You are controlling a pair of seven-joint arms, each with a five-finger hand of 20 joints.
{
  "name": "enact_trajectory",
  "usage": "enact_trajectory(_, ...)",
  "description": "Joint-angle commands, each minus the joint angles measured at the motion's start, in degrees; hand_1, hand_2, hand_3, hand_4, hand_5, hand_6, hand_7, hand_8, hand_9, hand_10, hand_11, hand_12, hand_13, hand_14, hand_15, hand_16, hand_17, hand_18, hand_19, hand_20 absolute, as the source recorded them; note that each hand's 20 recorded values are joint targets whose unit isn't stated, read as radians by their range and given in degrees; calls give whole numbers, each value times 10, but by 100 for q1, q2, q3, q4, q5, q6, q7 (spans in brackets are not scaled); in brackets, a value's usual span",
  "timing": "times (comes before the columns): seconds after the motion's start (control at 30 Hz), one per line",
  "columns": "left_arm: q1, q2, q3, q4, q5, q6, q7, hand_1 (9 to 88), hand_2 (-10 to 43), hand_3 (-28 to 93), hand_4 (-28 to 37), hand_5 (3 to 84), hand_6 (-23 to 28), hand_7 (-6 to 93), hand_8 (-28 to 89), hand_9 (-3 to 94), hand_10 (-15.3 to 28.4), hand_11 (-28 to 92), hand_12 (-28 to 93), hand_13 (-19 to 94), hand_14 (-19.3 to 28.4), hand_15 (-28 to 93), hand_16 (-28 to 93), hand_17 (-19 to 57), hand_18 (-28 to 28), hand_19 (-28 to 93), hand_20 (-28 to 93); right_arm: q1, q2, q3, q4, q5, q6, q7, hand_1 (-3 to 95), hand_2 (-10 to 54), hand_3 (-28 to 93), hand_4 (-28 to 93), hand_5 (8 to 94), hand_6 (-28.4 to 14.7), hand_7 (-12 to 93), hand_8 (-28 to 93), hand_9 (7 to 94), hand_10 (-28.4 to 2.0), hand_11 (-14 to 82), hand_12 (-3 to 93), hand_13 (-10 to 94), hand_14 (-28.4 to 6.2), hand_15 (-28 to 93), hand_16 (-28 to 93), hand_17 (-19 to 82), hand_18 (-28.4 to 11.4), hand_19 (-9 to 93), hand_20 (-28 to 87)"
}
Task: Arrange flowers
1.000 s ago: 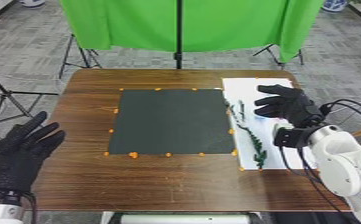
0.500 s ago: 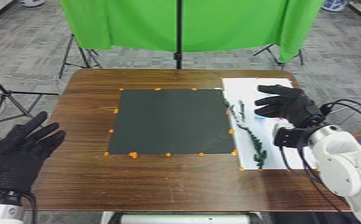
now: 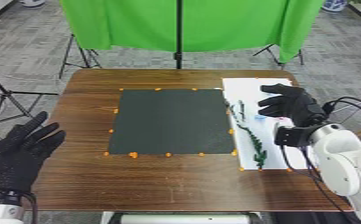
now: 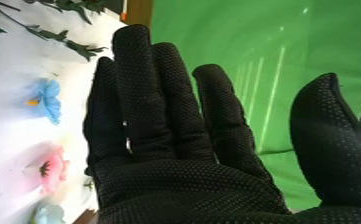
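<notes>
R. hand (image 3: 290, 106) over far part of white sheet (image 3: 247, 87), right side of table (image 3: 159, 185); fingers straight, thumb well apart, nothing held. L. hand (image 3: 15, 157) at table's left edge, near half, fingers extended, likewise w/o load. Leafy stems (image 3: 260, 156) lie on the sheet's left side, just right of the dark mat (image 3: 172, 121). Blue flower (image 4: 47, 100), pink flower (image 4: 52, 169) & pale flower (image 4: 48, 214) also on sheet, by the R. hand.

Handling (est.): all v. light; petals soft, prob. fabric, easily creased; stems thin, prob. springy, may roll or slip vs. glove; leaves apt to snag neighbours. Best hold: thumb-finger pinch on bare stem a little below bloom, approx. square to it; avoid petals. For leafy stems, pinch a bare stretch betw. leaves.

Obscured: R. hand & wrist hide part of sheet in head view, so blooms there are mere specks. Flowers' stems can't be traced; pale flower cut off at wrist view's edge, as are some leaf ends. Whether the leafy stems cross or touch, can't tell. Material unconfirmed.
</notes>
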Motion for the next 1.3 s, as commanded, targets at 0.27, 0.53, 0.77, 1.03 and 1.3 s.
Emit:
enact_trajectory(0.27, 47, 0, 28, 17, 7, 24, -38, 220, 91, 770, -265, 368, 98, 123, -84, 335, 199, 281, 108, 253, 269, 570, -112, -85, 229, 587, 109, 10, 11, 123, -311, -1232, 345, 1164, 191, 88, 810, -237, 476, -64, 203, -142, 579, -199, 272, 144, 530, -186, 570, 95, 205, -223, 713, 165)
enact_trajectory(0.53, 83, -7, 20, 9, 4, 20, -4, 220, 91, 769, -265, 368, 98, 124, -84, 335, 199, 282, 108, 252, 269, 572, -112, -85, 230, 587, 109, -248, -77, 457, -908, -3311, -447, 2950, 234, 48, 759, -203, 524, -86, 183, -121, 645, -205, 326, 159, 619, -170, 653, 106, 330, -237, 873, 10)
enact_trajectory(0.77, 144, -11, -23, -15, -10, 31, 14, 220, 92, 769, -265, 369, 98, 124, -83, 335, 200, 283, 108, 252, 269, 573, -113, -85, 230, 587, 109, -456, -143, 680, -1347, -4312, -1536, 3853, 265, 15, 718, -191, 586, -109, 213, -109, 695, -215, 368, 176, 695, -151, 678, 125, 450, -225, 931, -40)
enact_trajectory(1.03, 180, -44, -101, -38, 10, 23, -39, 219, 91, 770, -265, 369, 98, 124, -84, 335, 200, 284, 108, 252, 269, 573, -113, -85, 229, 588, 108, -134, -380, 515, -1444, -4088, -3231, 4734, 292, 2, 682, -180, 672, -132, 255, -74, 756, -221, 394, 196, 762, -142, 664, 140, 518, -222, 932, -5)
enact_trajectory(1.3, 143, -38, -118, -39, 27, 11, -90, 220, 92, 768, -266, 369, 98, 123, -83, 335, 200, 284, 107, 253, 269, 573, -113, -85, 229, 587, 108, 50, -278, -50, -1482, -4473, -3607, 4944, 300, -1, 672, -176, 703, -129, 297, -68, 788, -215, 398, 205, 789, -134, 663, 162, 543, -220, 932, 46)
